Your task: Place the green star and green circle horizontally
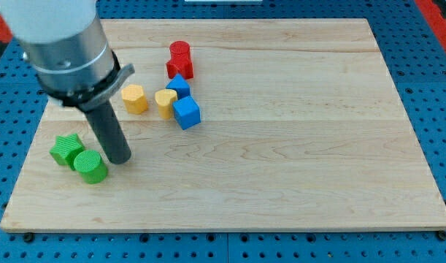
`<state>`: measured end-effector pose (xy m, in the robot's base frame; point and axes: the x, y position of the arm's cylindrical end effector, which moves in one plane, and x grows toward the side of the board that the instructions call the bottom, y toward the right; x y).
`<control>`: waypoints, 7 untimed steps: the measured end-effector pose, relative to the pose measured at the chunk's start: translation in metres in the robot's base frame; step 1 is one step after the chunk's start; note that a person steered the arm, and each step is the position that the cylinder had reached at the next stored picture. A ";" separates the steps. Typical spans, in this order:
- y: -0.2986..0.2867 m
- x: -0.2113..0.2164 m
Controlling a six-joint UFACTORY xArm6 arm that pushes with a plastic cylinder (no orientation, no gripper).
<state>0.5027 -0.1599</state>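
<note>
My tip is sitting just right of the green circle, probably nudging it level with the green star. No fingers are showing here.

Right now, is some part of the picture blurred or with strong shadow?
In the camera view, the arm's grey housing at the view's top left is soft and blurred; the blocks are sharp. Lighting is even, with faint shadows only. My tip sits just right of the green circle, near the green star.

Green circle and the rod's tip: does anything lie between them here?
Nothing. In the camera view my tip sits just to the view's right of the green circle, almost touching it; the green star adjoins the circle's upper left.
</note>
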 end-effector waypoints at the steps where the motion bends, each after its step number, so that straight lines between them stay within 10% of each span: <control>1: -0.036 -0.020; 4: -0.088 -0.010; 7: -0.013 -0.071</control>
<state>0.4314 -0.1729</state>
